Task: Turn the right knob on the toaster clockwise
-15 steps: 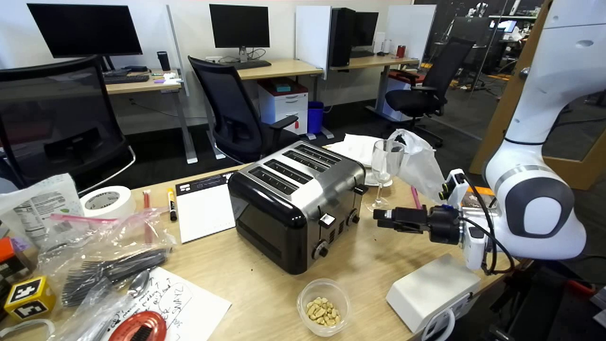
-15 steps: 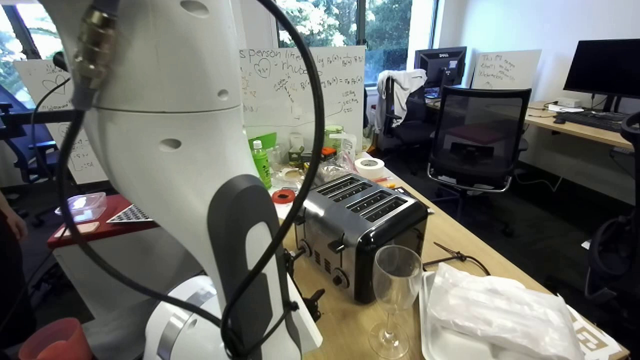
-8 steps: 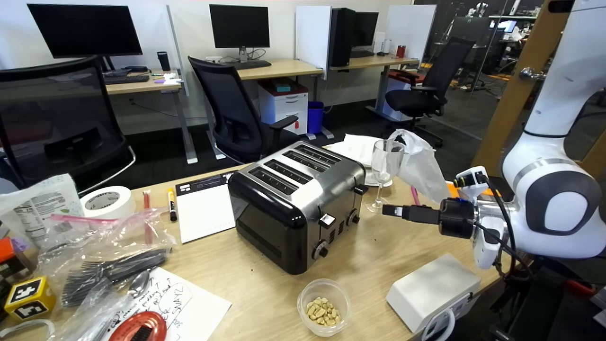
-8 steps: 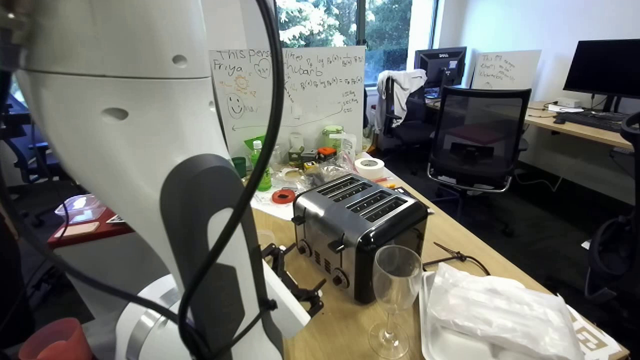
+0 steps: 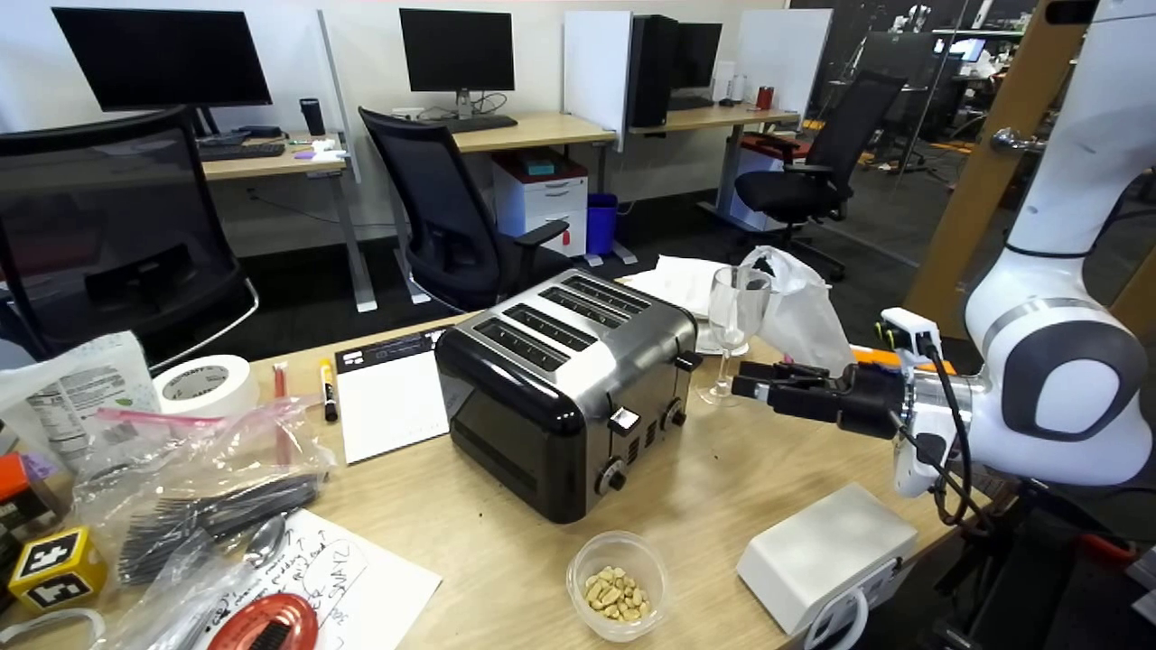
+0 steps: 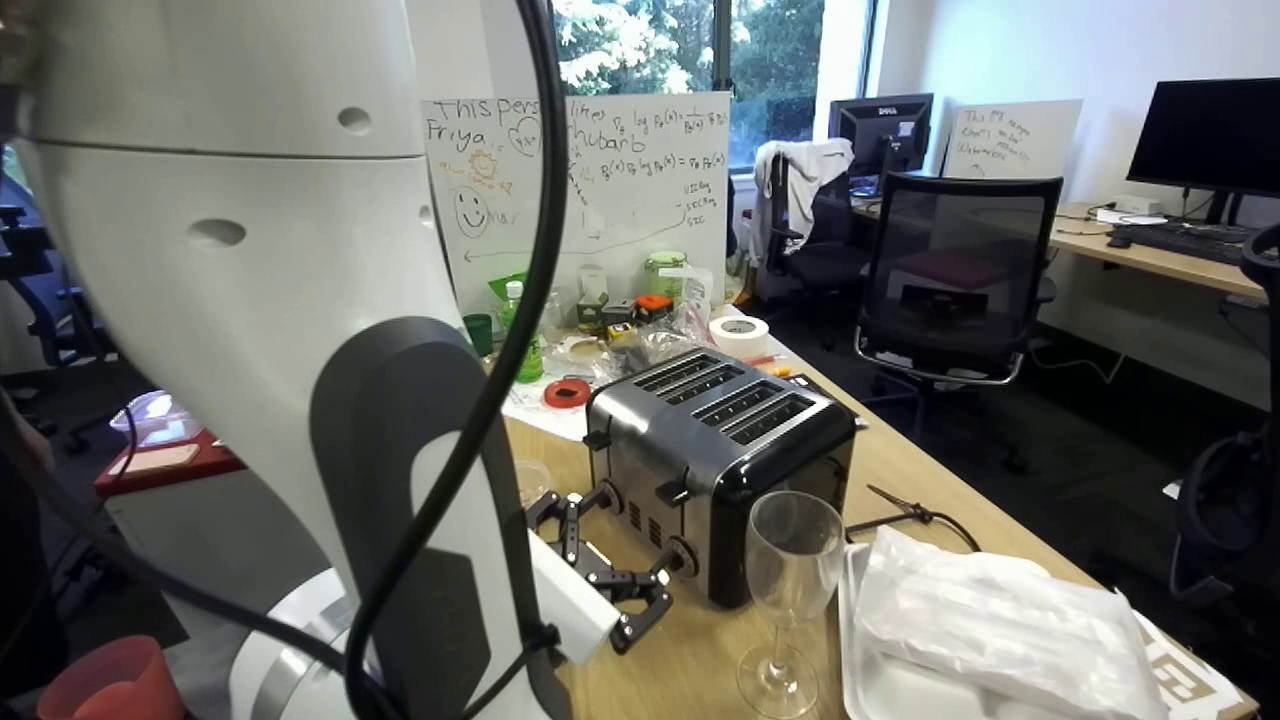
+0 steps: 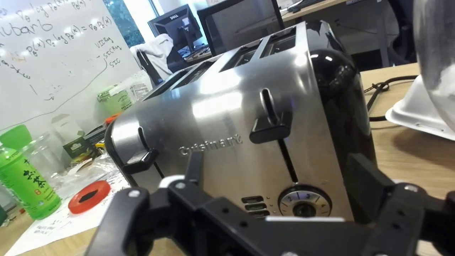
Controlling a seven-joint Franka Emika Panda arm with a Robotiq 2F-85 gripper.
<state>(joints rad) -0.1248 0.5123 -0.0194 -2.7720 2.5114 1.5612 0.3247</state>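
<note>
We find the right knob low on the front of the toaster, at the end nearer the wine glass; the toaster stands upright on the worktop. Our pincer is spread wide, with nothing in its grip, and hangs in front of the toaster without touching it — an exterior view shows a gap between its tips and the metal. For us the move turns on where the knob lies between the two fingers: in the wrist view it falls inside their spread but closer to the right-hand one, its lower part hidden behind the pincer's own frame. Whether the tips are level with it or a little higher, we cannot tell. The knob is round and its turning axis points out from the toaster's front, while we look in partly from the right, with the toaster's right flank in sight and its front slanting across the view. So, we judge, the next move should centre the knob, square up to that axis and go straight in before any clockwise twist — minding the glass near the right-hand finger
</note>
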